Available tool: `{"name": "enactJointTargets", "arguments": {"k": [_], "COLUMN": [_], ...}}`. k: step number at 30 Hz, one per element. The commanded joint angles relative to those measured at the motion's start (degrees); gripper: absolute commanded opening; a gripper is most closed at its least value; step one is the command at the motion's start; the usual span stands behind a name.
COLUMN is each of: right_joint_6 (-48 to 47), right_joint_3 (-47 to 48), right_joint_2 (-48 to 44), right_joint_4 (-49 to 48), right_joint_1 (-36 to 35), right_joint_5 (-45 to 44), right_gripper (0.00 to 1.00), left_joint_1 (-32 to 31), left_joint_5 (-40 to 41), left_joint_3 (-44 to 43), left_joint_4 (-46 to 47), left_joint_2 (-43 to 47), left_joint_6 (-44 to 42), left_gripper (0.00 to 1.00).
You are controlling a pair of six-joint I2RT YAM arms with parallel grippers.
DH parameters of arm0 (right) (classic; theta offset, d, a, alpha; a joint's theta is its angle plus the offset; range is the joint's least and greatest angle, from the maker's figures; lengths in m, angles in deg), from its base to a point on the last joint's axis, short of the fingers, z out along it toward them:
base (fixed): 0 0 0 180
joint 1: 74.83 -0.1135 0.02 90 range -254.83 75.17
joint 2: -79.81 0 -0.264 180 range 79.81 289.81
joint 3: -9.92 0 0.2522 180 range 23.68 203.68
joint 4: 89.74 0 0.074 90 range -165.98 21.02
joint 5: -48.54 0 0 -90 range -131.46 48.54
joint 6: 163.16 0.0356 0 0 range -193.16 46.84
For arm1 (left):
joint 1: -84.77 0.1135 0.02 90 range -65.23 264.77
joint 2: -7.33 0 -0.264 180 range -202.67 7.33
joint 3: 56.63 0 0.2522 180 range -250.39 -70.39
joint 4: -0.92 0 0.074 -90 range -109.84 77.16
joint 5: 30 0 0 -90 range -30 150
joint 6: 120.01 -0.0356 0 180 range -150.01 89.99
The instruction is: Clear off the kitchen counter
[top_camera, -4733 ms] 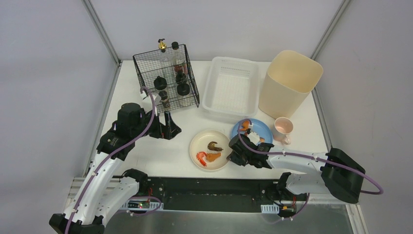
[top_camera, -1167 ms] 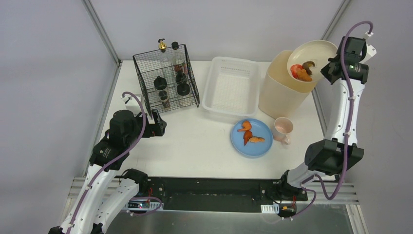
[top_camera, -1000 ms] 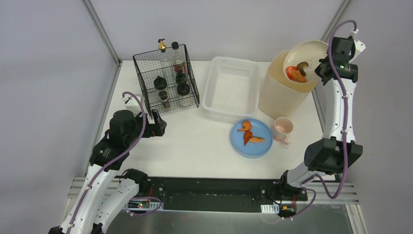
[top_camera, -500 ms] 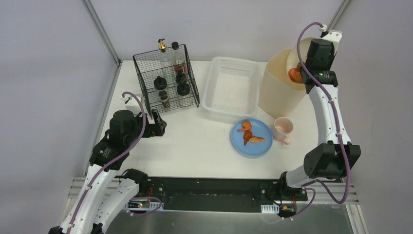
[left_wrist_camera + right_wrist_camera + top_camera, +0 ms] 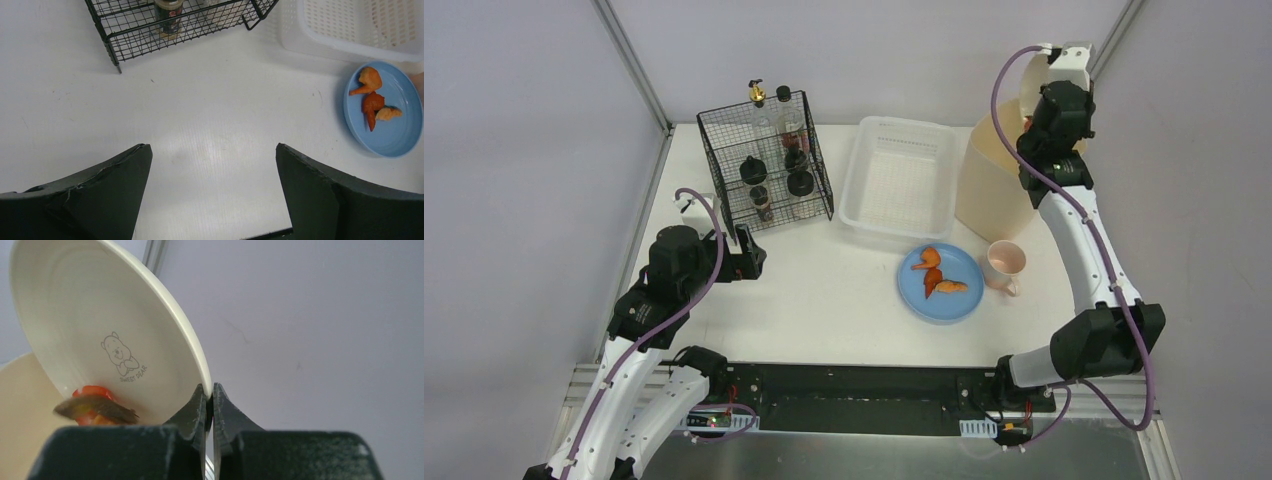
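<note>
Desk (image 5: pixel 824 300): we see the white top filling the middle of the overhead view, from the arm bases to the far wall, with grey panels on either side. Everything below sits on it or hangs over it.

Right arm: stretched up and away from its base at the near right edge. The forearm rises to the far right corner and the wrist is above the bin. Right tool (image 5: pixel 209 390) is clamped tight on the rim of the cream plate (image 5: pixel 100 325), with no gap we can see between the fingers. The plate is tipped steeply, almost on edge, over the beige bin (image 5: pixel 989 195). Red and brown food scraps (image 5: pixel 95 407) sit at the plate's low edge.

Left arm: folded over the left side of the desk, just in front of the rack. Left tool (image 5: pixel 212 150) hovers above bare desk, spread wide, nothing between its fingers.

Containers:
- Black wire rack (image 5: pixel 724 165) at far left holds bottles and dark-capped jars.
- White slotted basket (image 5: pixel 899 180) stands beside it, then the bin.
- Blue plate (image 5: pixel 944 308) near the middle carries orange scraps (image 5: pixel 934 275).
- Pink mug (image 5: pixel 1006 262) is just beside the blue plate, on its right.

Writing: the cream plate has a bear print (image 5: pixel 120 352) with "SWEET DEAR" under it. We can't read the jar labels in the rack.
</note>
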Motion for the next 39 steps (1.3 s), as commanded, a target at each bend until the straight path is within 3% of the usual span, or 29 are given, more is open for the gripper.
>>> {"name": "enactJointTargets", "arguments": {"k": [1,5,15,26,34,39], "right_joint_6": [-9.7,-17.0,-24.2,-24.7,-12.3,8.2], "right_joint_3": [0.1,-1.3,-2.2,8.1,18.0,23.6], "right_joint_2": [-3.6,-2.9,-3.3,-3.2,0.4,2.9], "right_joint_4": [-14.4,-19.3,-26.6,-22.7,-8.1,7.0], "right_joint_1": [-2.3,-3.8,-9.4,-21.2,-29.6,-31.8], "right_joint_5": [-2.6,-3.2,-4.0,-4.5,-6.3,-4.3], "right_gripper": [0.0,0.0,0.0,0.0,0.0,0.0], "left_joint_1": [-0.2,-0.2,-0.2,-0.2,-0.1,-0.1], "left_joint_5": [-0.1,0.0,0.2,0.5,0.9,1.3], "left_joint_3": [-0.5,-0.5,-0.4,-0.3,-0.3,-0.3], "left_joint_4": [0.4,0.4,0.4,0.4,0.4,0.3], "left_joint_2": [0.1,0.3,0.5,0.0,-0.4,-0.6], "left_joint_6": [0.1,0.1,0.1,0.1,-0.1,-0.1], "left_gripper": [0.99,0.99,0.99,0.99,0.99,0.99]}}
